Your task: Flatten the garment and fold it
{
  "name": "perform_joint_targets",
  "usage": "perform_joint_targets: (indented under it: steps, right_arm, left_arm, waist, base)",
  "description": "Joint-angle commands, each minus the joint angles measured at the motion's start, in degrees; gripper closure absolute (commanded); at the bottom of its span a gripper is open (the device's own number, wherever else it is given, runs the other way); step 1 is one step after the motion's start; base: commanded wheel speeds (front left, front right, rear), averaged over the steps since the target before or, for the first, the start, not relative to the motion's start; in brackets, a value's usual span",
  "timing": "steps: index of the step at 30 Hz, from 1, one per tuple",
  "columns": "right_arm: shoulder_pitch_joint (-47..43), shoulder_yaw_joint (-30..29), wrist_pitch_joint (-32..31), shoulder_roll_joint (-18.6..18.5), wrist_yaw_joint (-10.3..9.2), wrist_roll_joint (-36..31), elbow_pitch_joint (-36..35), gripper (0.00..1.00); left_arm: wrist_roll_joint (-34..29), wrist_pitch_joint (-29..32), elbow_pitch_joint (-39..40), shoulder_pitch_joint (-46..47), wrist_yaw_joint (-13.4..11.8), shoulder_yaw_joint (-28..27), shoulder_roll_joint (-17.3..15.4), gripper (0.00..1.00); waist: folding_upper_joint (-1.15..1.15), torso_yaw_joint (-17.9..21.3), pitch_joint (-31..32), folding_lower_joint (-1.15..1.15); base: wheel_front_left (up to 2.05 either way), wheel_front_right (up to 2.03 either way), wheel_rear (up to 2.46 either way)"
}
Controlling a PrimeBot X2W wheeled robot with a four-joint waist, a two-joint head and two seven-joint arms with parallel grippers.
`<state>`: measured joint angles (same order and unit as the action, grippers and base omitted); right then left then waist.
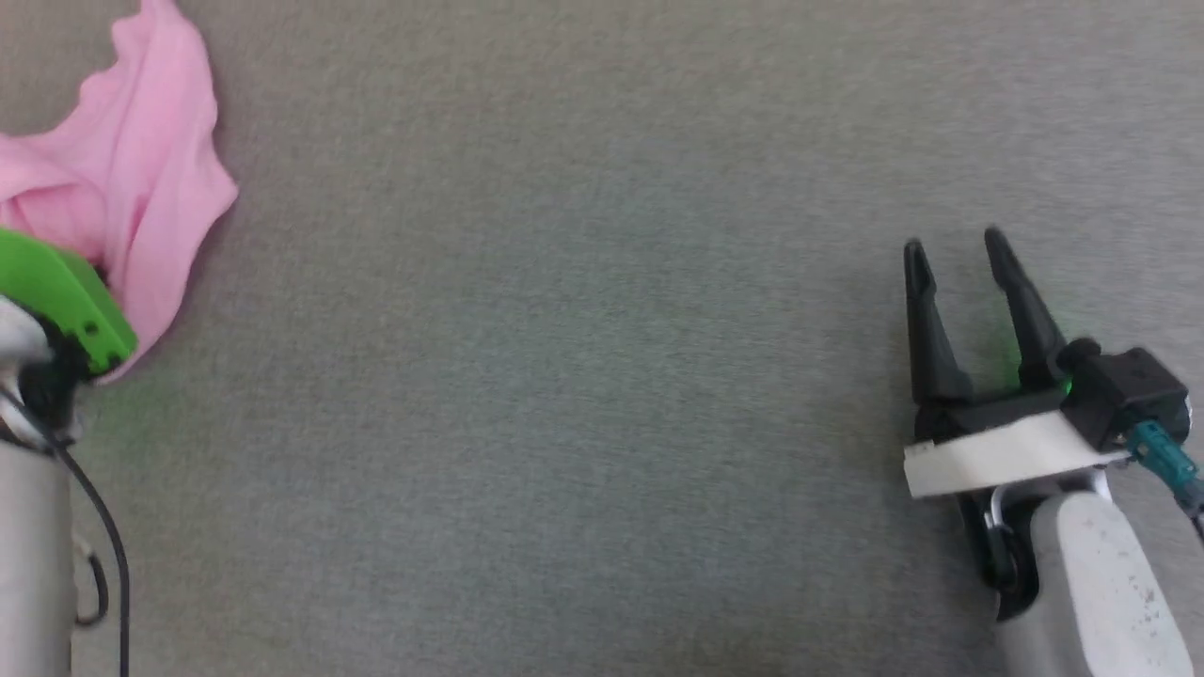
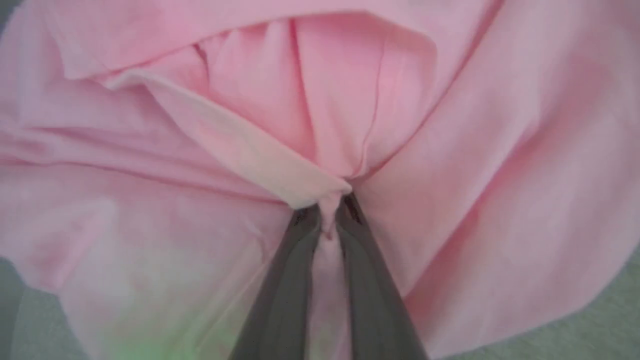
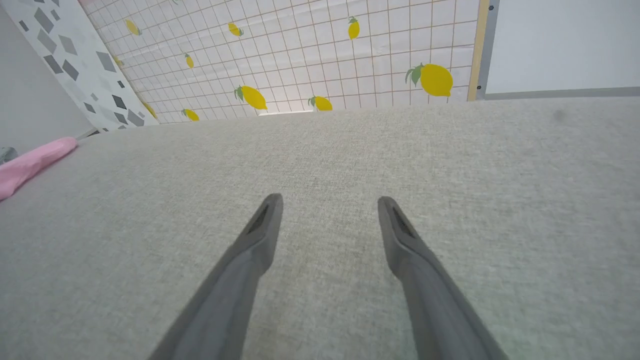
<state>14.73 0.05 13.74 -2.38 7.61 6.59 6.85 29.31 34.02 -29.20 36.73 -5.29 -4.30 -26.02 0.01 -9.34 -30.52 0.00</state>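
Pinching garment point(image 2: 450, 150) fold: left gripper point(image 2: 327, 209) clamped | right gripper point(image 1: 955, 246) splayed, empty, low over surface point(image 1: 564, 376)

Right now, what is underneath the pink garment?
The garment lies bunched on the grey fabric surface, which shows around its edges. The left tool is shut on a fold of it. Whatever lies beneath the bunched cloth is covered.

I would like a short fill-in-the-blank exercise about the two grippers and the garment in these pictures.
1. The garment is ____ in colour.
2. The left gripper is ____ on a fold of the garment.
3. The right gripper is open and holds ____.
4. The wall in the right wrist view bears pictures of yellow ____.

Missing words: pink; shut; nothing; lemons.
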Motion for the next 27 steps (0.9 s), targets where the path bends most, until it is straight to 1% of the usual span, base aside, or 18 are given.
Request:
perform_joint_targets:
  steps: [1, 5, 9, 13, 16, 19, 24, 27]
  right_arm:
    - [-3.0, -0.7, 0.2, -0.5, -0.12, 0.7, 2.2, 0.00]
    - [-5.8, -1.4, 0.5, -0.5, -0.12, 1.6, 3.8, 0.00]
    - [-9.1, -1.9, 0.7, -0.5, -0.12, 2.3, 4.9, 0.00]
    - [-11.9, -2.1, 0.7, -0.5, -0.12, 2.6, 5.2, 0.00]
    - [-13.6, -2.2, 0.2, -0.5, -0.12, 2.6, 4.9, 0.00]
    - [-14.7, -1.8, -0.6, -0.5, -0.12, 2.5, 4.2, 0.00]
    - [-15.8, -1.4, -2.0, -0.5, -0.12, 2.1, 2.6, 0.00]
    - [-16.2, -1.0, -2.8, -0.5, -0.12, 2.2, 1.8, 0.00]
  left_arm:
    - [-1.8, -2.7, 0.2, -2.5, -0.5, 0.7, -0.1, 1.00]
    - [-6.0, -14.7, 4.4, -2.1, -0.9, 1.1, -1.5, 1.00]
    - [-9.3, -24.0, 6.6, 0.1, 1.7, 4.3, -1.3, 1.00]
    - [-11.5, -31.3, 8.7, 2.8, 3.9, 7.8, 0.4, 1.00]
    - [-12.5, -34.7, 10.6, 4.3, 5.0, 11.2, 3.7, 1.00]
    - [-12.4, -36.7, 12.0, 4.9, 6.3, 14.6, 7.7, 1.00]
    - [-12.2, -37.1, 11.9, 4.1, 8.0, 20.6, 14.3, 1.00]
    - [-11.3, -36.7, 9.7, 2.7, 9.2, 24.2, 18.2, 1.00]
  waist:
    - [-0.01, 0.7, 8.2, 0.00]
    - [-0.01, 0.9, 15.7, 0.00]
    - [-0.01, 2.0, 22.4, 0.00]
    - [-0.01, 4.5, 27.1, 0.00]
    - [-0.01, 7.2, 29.6, 0.00]
    - [-0.01, 10.3, 30.9, 0.00]
    - [-0.01, 14.9, 31.9, 0.00]
    - [-0.01, 17.7, 31.9, 0.00]
  base:
    - [0.00, 0.00, 0.00]
    - [0.00, 0.00, 0.00]
    - [0.00, 0.00, 0.00]
    - [0.00, 0.00, 0.00]
    - [0.00, 0.00, 0.00]
    - [0.00, 0.00, 0.00]
    - [0.00, 0.00, 0.00]
    - [0.00, 0.00, 0.00]
